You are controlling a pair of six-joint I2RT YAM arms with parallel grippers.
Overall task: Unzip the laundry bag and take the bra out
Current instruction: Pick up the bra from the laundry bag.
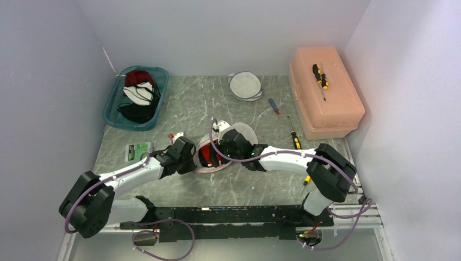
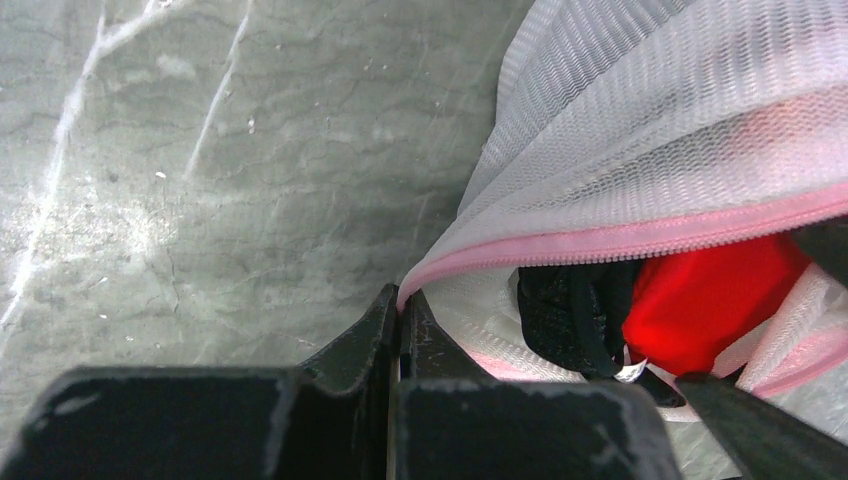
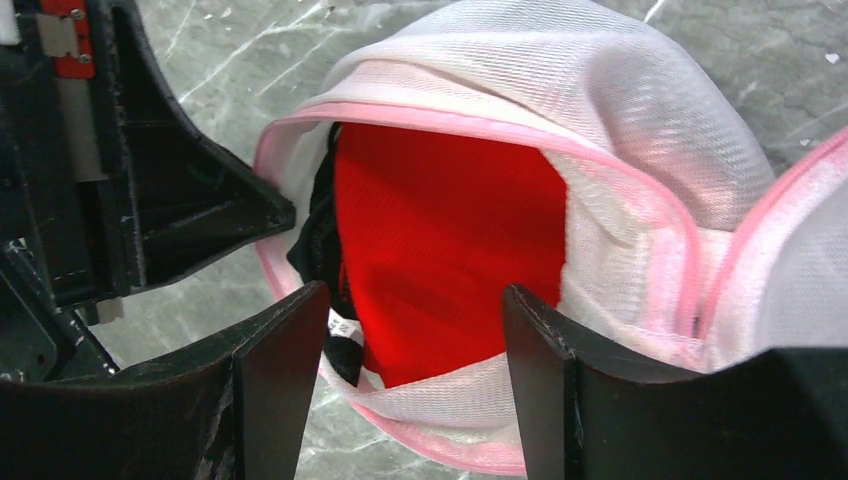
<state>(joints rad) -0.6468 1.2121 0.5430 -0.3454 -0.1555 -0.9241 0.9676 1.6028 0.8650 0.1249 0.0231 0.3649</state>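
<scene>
Pinching the pink zip hem of the bag (image 2: 650, 120) at the lower centre of its view, the left gripper (image 2: 400, 325) is seen clamped shut. The right gripper (image 3: 412, 310) is held wide apart and empty at the bottom of its frame, one finger on either side of the bra (image 3: 440, 220). The unzipping is judged done, as the mouth is gaped open; the smooth red cup, edged in black, is left to be drawn from the white mesh pouch at the middle of the table (image 1: 190, 109).

Overhead we see the whole tabletop (image 1: 190, 109); our wrist views, facing each other, share the laundry bag (image 3: 650, 110) close-up.
</scene>
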